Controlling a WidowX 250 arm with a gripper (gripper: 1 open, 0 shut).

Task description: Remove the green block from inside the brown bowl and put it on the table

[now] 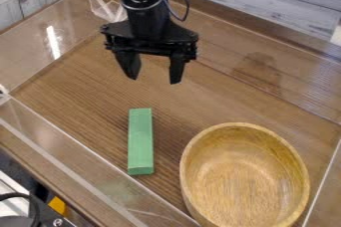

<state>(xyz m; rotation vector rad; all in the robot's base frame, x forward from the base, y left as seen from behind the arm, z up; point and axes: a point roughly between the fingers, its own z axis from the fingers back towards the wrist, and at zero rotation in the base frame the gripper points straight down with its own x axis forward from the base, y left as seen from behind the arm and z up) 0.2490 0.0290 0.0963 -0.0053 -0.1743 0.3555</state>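
The green block is a flat bar lying lengthwise on the table, left of the brown bowl. The round tan bowl sits at the lower right with nothing inside it. My gripper hangs pointing down behind the block, above the tabletop, with a clear gap between it and the block. Both black fingers stand wide apart and nothing is between them.
Clear acrylic walls edge the tabletop at the front left and along the back. A pale plank surface lies beyond the back wall. Dark cables show at the bottom left corner.
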